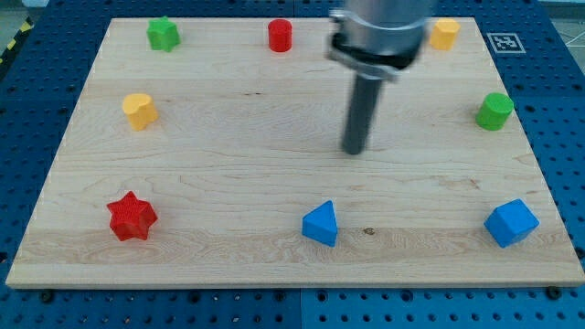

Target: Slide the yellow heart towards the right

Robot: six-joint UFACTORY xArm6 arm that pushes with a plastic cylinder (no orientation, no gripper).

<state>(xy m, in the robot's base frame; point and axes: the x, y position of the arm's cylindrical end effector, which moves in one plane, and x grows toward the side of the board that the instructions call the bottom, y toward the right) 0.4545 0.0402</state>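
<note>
The yellow heart lies on the wooden board near the view's left edge, upper half. My tip stands near the board's middle, far to the right of the heart and not touching any block. The rod hangs from the arm's grey body at the view's top.
A green star and a red cylinder lie along the top. A yellow block is at top right, a green block at the right. A red star, a blue triangle and a blue cube lie along the bottom.
</note>
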